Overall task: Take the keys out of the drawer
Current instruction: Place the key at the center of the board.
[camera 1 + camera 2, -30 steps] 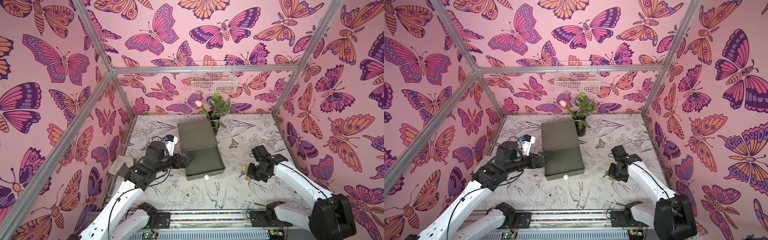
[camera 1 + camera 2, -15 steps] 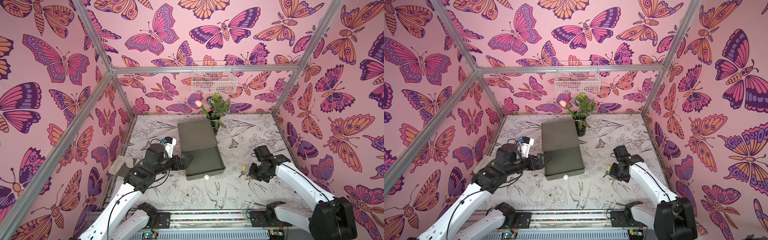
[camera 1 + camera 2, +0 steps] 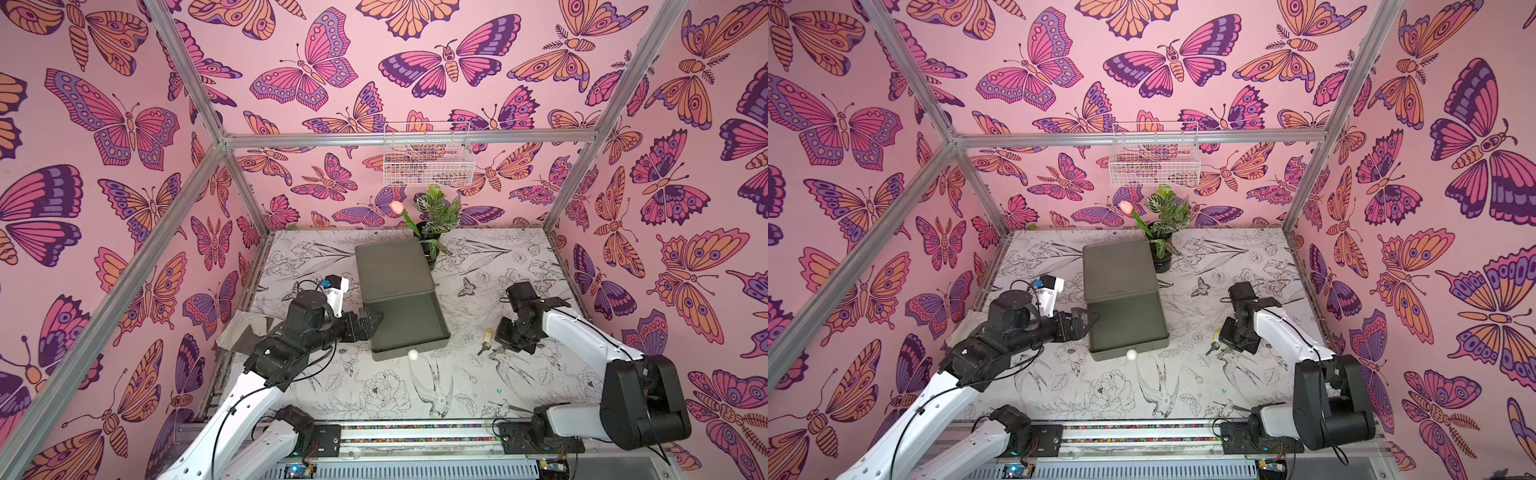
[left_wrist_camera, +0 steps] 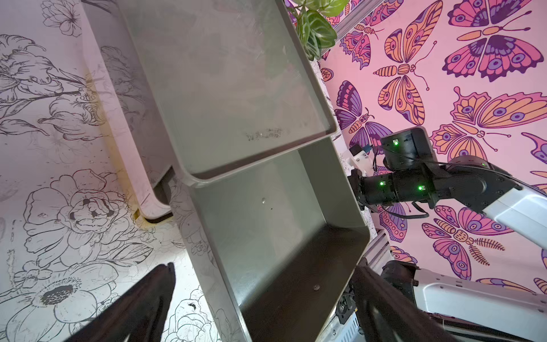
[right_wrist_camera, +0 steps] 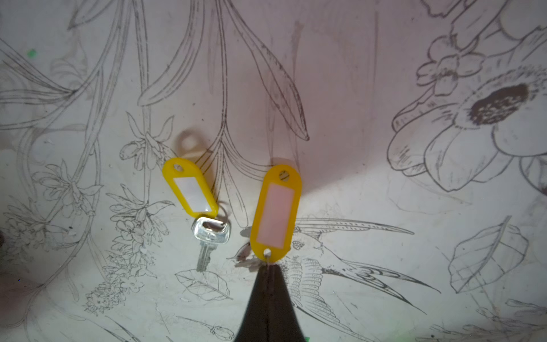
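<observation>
On my feed the walls (image 3: 124, 124) are pink, printed with purple, magenta and orange butterflies. The tabletop (image 3: 316, 374) is white with black line-drawn flowers and birds. The drawer (image 3: 409, 328) is olive grey and its knob (image 3: 413, 354) is white. The white-label tag (image 5: 189, 192) and the pink-label tag (image 5: 275, 216) are both yellow. The key (image 5: 208, 237) is silver. My right tool (image 5: 268, 275) is black.

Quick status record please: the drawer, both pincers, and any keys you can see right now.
grey-green metal drawer: pulled open; no keys in the part that shows
left pincer: open, empty, at the drawer's side rim
right pincer: shut on the ring end of a key with a yellow plastic tag, above the floral-print table
second silver key with a yellow tag: lying on the table, beside the held one but apart
</observation>
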Controlling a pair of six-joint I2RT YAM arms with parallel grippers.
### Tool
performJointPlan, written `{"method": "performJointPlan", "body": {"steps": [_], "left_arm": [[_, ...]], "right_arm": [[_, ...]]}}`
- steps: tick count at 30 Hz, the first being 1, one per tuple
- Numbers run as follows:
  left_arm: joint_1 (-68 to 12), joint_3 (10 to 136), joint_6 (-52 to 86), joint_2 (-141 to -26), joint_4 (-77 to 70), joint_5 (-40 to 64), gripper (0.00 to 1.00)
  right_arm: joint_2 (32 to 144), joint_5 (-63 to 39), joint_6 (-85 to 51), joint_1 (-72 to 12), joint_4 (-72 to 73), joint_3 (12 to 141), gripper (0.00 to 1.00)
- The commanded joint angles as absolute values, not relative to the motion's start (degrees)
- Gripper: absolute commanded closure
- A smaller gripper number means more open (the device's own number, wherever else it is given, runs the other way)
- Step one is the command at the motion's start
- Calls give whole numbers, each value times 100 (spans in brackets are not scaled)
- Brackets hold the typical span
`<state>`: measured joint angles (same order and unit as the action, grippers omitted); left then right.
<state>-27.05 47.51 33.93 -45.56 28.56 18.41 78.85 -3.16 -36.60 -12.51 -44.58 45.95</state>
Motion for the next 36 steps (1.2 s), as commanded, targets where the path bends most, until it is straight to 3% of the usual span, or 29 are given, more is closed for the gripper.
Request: {"method": "performJointPlan", "body": {"steps": [1, 22, 31, 36], "left_arm": [[-2733, 4658, 3395, -4509, 2918, 1749, 0], [-2733, 4605, 3413, -4200, 3171, 1523, 0], [-2729, 4781, 3312, -4257, 3238, 1504, 0], [-2660, 5308, 3149, -4655, 3348, 1468, 0]], "right_arm": [[8095, -377, -3477, -1194, -4336, 4806, 100], [8659, -288, -3381, -1081, -4082, 4728, 100], [7945, -338, -3445, -1087, -4402, 4891, 53], [7229, -518, -3395, -1091, -4887, 5405, 50]]}}
